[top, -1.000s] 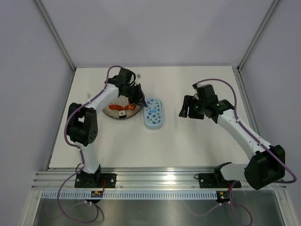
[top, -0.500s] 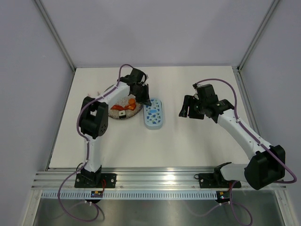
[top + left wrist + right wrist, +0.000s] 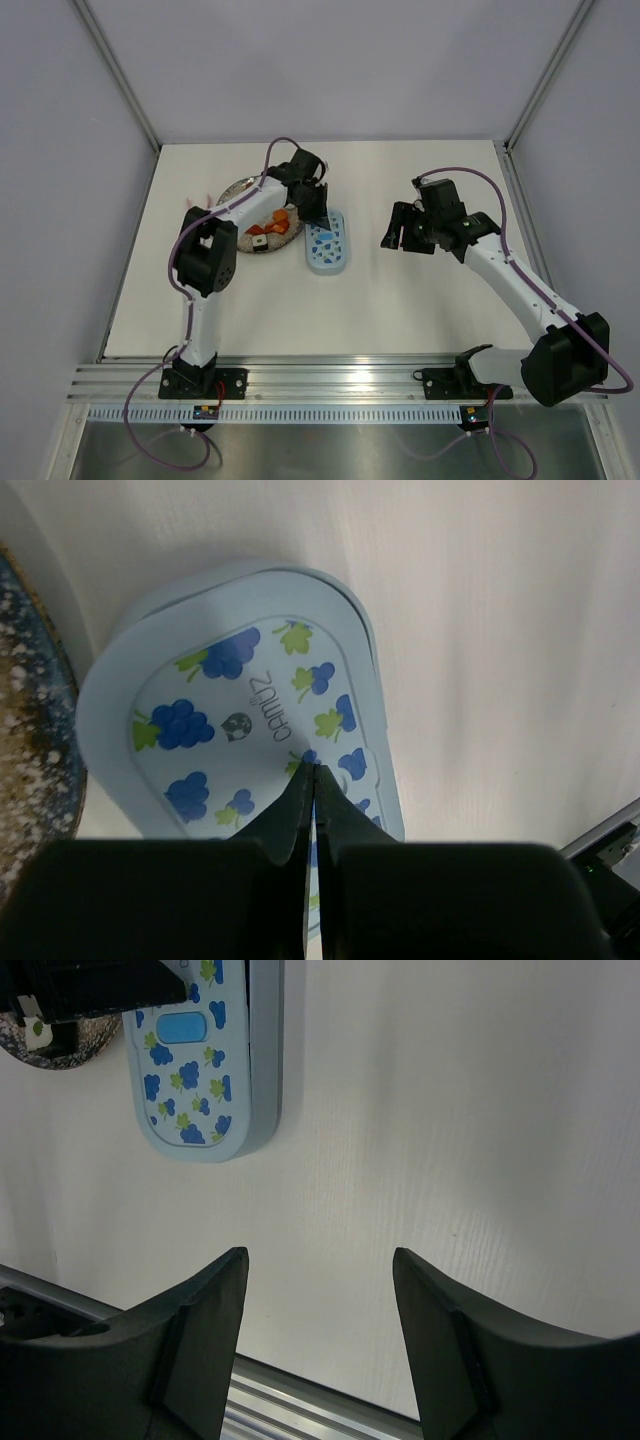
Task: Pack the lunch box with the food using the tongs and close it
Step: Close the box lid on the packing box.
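The lunch box lies on the table with its grape-patterned lid on it, and it also shows in the right wrist view. My left gripper is shut with nothing in it, its tips right over the lid. Orange, red and brown food sits on the round speckled plate left of the box. My right gripper hangs open and empty to the right of the box, over bare table. I cannot make out the tongs.
The plate's rim touches or nearly touches the box's left side. The left arm's links cross over the plate. An aluminium rail runs along the table's near edge. Grey walls enclose the table on three sides.
My left gripper has swung right, from above the plate to above the far end of the lunch box lid, still shut. The right arm has not moved.
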### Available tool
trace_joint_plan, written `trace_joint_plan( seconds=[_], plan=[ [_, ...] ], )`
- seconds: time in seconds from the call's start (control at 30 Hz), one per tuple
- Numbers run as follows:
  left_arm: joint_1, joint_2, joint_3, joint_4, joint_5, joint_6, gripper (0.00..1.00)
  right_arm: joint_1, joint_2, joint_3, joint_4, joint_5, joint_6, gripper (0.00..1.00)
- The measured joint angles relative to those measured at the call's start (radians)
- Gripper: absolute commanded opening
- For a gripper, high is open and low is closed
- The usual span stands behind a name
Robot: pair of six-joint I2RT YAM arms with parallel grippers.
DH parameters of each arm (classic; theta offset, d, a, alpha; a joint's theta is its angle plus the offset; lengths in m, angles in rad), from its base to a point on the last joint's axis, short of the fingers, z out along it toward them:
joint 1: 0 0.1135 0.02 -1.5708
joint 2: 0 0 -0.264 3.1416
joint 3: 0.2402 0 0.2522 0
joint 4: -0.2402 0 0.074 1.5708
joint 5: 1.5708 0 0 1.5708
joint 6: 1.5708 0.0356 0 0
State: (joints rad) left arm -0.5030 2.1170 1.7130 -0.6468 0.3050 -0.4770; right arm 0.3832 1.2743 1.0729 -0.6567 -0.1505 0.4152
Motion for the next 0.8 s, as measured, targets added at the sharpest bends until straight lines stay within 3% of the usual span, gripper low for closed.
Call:
trace_joint_plan(
  seconds=[0.37, 0.8],
  plan=[
    [0.075, -0.209, -0.048, -0.057, -0.189, -0.010, 0.00, 0.000, 0.000, -0.003, 0.000, -0.001, 0.005, 0.68],
    [0.093, -0.049, -0.050, -0.176, -0.290, -0.017, 0.00, 0.000, 0.000, -0.006, 0.000, -0.001, 0.012, 0.68]
  ],
)
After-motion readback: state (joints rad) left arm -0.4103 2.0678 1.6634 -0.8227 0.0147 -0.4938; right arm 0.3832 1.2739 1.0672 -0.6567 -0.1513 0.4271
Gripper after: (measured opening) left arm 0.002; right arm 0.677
